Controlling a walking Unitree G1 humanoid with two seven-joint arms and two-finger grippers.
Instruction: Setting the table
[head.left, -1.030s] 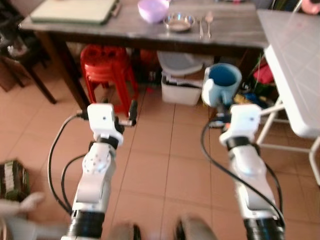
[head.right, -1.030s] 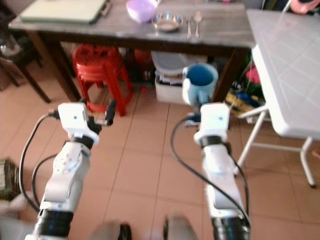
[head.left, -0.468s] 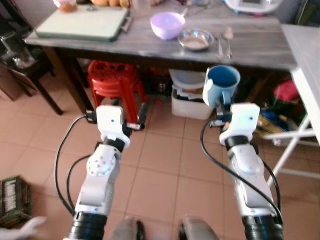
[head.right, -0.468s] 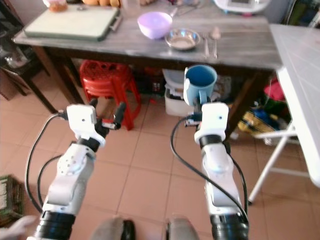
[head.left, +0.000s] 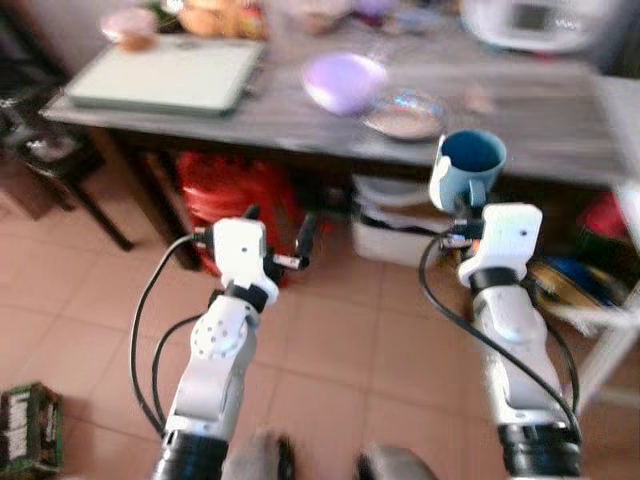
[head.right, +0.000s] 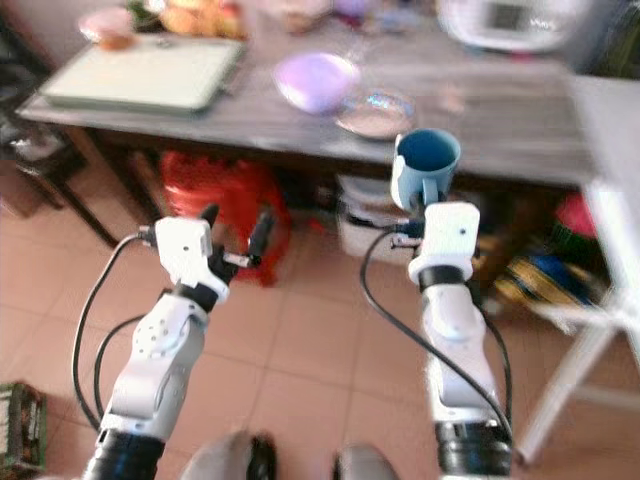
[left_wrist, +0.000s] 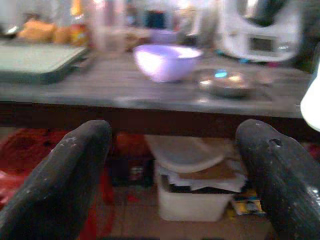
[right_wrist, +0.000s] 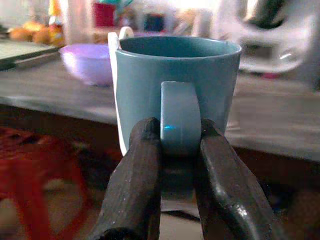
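Note:
My right gripper (right_wrist: 175, 145) is shut on the handle of a blue mug (head.left: 470, 160), held upright in front of the grey table's (head.left: 250, 110) front edge. On the table sit a purple bowl (head.left: 343, 82), a small metal dish (head.left: 405, 116) and a blurred spoon (head.left: 478, 97). My left gripper (head.left: 277, 235) is open and holds nothing, raised in front of the red stool (head.left: 230, 190) below the table. The purple bowl (left_wrist: 166, 60) and metal dish (left_wrist: 224, 83) lie straight ahead between the left fingers (left_wrist: 60, 175).
A pale green tray (head.left: 165, 72) lies at the table's left end, and a white appliance (head.left: 535, 22) stands at the back right. Under the table are a white storage box (head.left: 400, 215) and the red stool. A white folding table's leg (head.left: 600, 345) is on the right.
The camera has come closer to the table and the picture is blurred. The mug is held at about the same height, now near the table's edge. Both grippers keep their states.

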